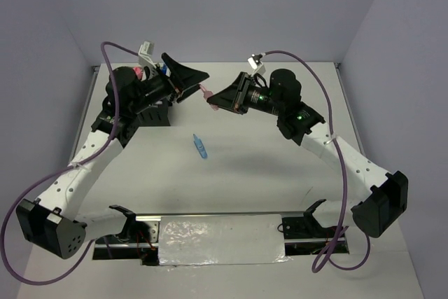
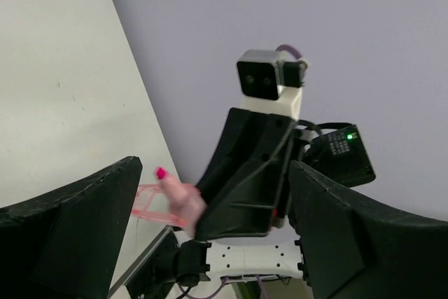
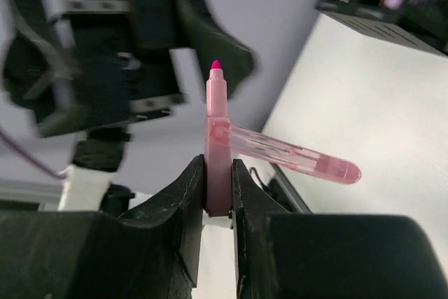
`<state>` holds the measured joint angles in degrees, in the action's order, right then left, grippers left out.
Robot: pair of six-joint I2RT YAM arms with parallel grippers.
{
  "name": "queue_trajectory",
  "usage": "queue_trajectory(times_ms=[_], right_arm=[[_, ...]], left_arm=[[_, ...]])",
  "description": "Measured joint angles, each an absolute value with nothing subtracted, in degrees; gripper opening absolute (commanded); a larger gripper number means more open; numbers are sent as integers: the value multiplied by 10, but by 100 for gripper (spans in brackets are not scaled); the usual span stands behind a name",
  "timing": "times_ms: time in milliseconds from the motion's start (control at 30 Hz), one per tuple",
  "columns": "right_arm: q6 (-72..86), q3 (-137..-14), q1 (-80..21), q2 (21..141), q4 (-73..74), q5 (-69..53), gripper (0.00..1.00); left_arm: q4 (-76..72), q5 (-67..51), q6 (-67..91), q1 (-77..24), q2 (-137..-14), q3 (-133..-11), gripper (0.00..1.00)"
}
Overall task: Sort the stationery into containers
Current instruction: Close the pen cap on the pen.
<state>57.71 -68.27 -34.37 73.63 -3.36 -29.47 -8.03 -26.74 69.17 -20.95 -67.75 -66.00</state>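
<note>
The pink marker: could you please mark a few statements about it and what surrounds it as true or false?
1. The right pincer is shut on the pink marker. True.
2. The marker's tip is covered. False: the tip is bare, and the clear pink cap juts out sideways.
3. The left pincer grips the marker too. False: its jaws stand open, apart from the marker.
4. A small blue item lies on the table between the two arms. True.

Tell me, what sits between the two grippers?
A pink marker, clamped in the right gripper, pointing at the left gripper; the right wrist view shows it.
</note>
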Motion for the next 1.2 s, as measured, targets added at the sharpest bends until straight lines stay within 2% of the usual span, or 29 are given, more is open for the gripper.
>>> queue_trajectory(times_ms=[167, 400, 767, 1200], right_arm=[[545, -702, -344, 736, 59, -261, 0], [515, -710, -344, 742, 86, -239, 0], [511, -726, -357, 779, 42, -276, 0], [514, -754, -387, 784, 27, -309, 0]], left_arm=[[-22, -248, 715, -213, -675, -683, 99], [82, -233, 818, -249, -667, -665, 99], [52, -203, 930, -276, -654, -632, 99], [11, -156, 921, -265, -652, -616, 99]])
